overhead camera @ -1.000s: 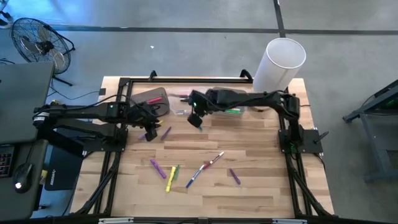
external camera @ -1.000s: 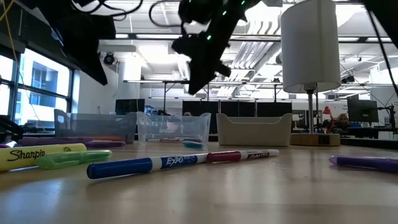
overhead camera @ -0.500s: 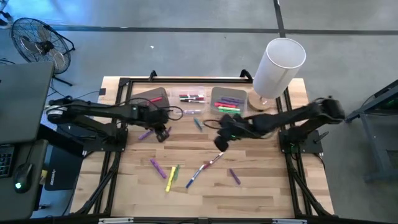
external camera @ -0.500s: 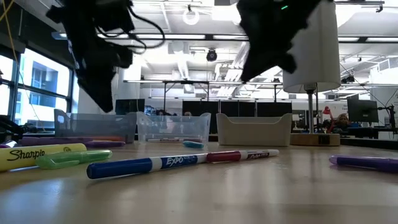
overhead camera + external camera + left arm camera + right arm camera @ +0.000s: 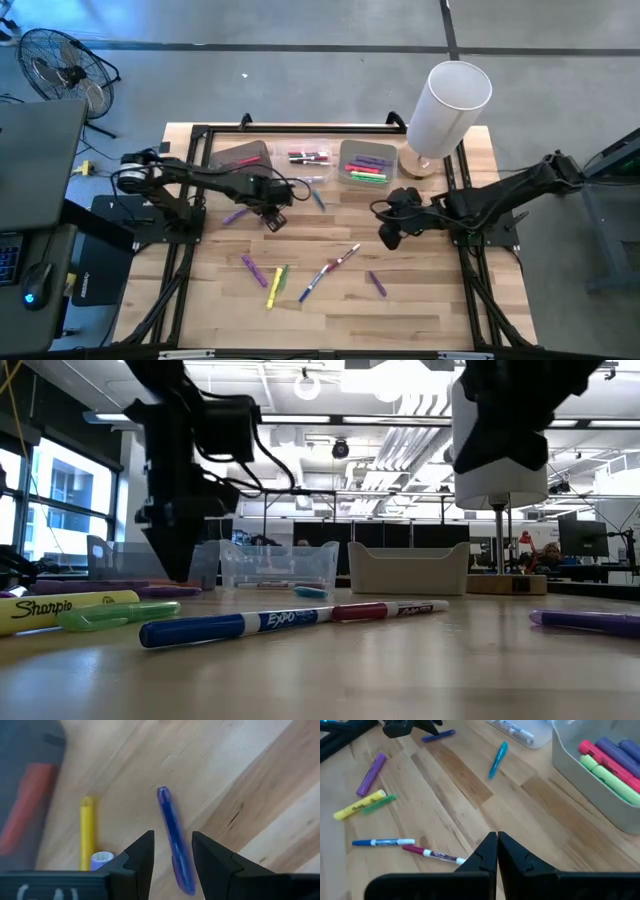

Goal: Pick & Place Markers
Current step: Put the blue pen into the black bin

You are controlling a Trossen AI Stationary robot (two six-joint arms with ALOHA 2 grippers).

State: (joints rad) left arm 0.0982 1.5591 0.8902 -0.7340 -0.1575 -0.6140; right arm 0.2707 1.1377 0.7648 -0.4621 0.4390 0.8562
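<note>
The left gripper (image 5: 172, 851) hangs low over a blue marker (image 5: 174, 840) on the wooden table (image 5: 420, 300), just in front of the clear bin (image 5: 310, 158), jaws spread to either side of the barrel and not yet pinching it. The right gripper (image 5: 497, 851) hovers farther along the table, in front of the grey bin (image 5: 366, 163), fingers pressed together and empty.

Risk: the blue marker lies slightly askew between the fingers. Closing off-centre could roll or flick it away, possibly into the yellow marker (image 5: 87, 832) just beside it.

More loose markers (image 5: 275, 280) lie nearer the table's front edge, well apart from the clear bin. The blue marker's near end is in sight in the left wrist view, and from above the arm covers it.
</note>
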